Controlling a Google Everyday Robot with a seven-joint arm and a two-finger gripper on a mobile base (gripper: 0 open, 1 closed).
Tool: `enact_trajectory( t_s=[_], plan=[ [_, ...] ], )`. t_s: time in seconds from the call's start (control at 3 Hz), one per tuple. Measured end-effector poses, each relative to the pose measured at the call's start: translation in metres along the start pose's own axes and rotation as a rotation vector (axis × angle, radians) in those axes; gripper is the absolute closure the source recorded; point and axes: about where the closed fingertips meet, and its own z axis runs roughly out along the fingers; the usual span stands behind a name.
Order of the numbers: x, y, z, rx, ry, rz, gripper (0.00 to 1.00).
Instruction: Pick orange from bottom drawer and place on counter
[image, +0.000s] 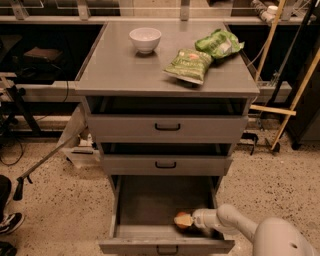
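A white bowl (145, 39) is shown at the back left of the counter (120, 70). The front bag (189, 65) and rear bag (219, 44), both green, are laid touching at the right. A shoe (9, 222) is seen on the floor (60, 210). The hand (192, 220) is held low, at the front right.
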Motion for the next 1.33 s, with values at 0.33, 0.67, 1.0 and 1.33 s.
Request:
enact_trajectory(
  t_s=[0.33,0.67,1.0,1.33],
  plan=[
    [0.000,0.000,0.000,0.000,0.000,0.000,0.62],
    [0.013,-0.020,-0.010,0.005,-0.039,0.100,0.85],
    [0.003,-0.047,-0.061,0.082,-0.143,0.149,1.00],
    [-0.029,-0.062,-0.161,0.244,-0.273,0.112,1.00]
  ],
)
